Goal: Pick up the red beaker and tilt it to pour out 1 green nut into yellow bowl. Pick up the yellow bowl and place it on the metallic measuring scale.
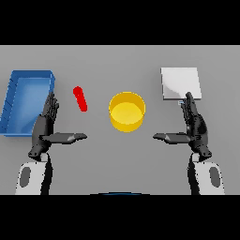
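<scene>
Yellow round bowl (126, 111) sits mid table (117, 159). Left of it lies a thin red beaker (80, 99); right, a flat metal scale (180, 83). Left robot hand (47, 127) and right robot hand (193, 126) are open, holding nothing.

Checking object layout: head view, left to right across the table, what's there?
Blue tray → left hand → red beaker → yellow bowl → scale → right hand.

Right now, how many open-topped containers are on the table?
2 that I can see: the blue bin at the far left, beside the left hand, and the yellow bowl at centre. The red beaker looks too slim to judge.
</scene>
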`<action>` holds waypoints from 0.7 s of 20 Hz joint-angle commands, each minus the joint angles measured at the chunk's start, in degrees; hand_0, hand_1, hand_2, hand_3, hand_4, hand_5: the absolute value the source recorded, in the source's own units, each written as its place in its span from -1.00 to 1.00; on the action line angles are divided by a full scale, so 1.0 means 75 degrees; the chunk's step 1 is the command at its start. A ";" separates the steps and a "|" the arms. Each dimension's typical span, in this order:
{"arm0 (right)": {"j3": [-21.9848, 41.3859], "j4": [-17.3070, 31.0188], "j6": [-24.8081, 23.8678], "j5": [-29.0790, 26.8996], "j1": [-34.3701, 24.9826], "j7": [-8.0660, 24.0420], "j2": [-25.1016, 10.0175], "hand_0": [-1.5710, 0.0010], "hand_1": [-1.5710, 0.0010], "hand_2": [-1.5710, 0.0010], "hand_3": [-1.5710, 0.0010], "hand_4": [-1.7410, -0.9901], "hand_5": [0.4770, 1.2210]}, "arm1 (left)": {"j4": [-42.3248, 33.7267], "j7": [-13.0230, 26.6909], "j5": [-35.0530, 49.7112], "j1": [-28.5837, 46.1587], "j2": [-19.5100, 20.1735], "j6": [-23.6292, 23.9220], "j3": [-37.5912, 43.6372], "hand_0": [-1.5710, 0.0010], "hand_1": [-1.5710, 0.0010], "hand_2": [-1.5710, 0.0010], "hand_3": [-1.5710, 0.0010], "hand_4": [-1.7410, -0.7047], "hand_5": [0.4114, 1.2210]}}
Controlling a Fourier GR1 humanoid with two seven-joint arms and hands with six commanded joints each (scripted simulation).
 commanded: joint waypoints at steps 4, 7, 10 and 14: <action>0.0047 0.0005 -0.0040 0.0045 -0.0015 0.0013 0.0054 1.00 1.00 1.00 1.00 0.32 -0.45 | 0.0020 0.0020 -0.0051 -0.0036 -0.0061 0.0049 -0.0049 1.00 1.00 1.00 1.00 0.04 -0.41; 0.0378 -0.0313 -0.0203 0.0823 0.0277 -0.0560 -0.0239 1.00 1.00 1.00 1.00 0.32 -0.45 | -0.0209 0.0051 -0.0501 0.0132 0.0082 0.0068 -0.0363 1.00 1.00 1.00 1.00 0.04 -0.41; 0.0953 -0.0842 -0.0454 0.1953 0.0707 -0.0808 -0.0459 1.00 1.00 1.00 1.00 0.35 -0.46 | -0.0873 0.0278 -0.1000 0.0476 0.0314 0.0017 -0.0786 1.00 1.00 1.00 1.00 0.01 -0.40; 0.1060 -0.1057 -0.0374 0.2032 0.0810 -0.0703 -0.0500 1.00 1.00 1.00 1.00 0.32 -0.45 | -0.1071 0.0487 -0.1120 0.0587 0.0392 -0.0071 -0.0936 1.00 1.00 1.00 1.00 -0.01 -0.38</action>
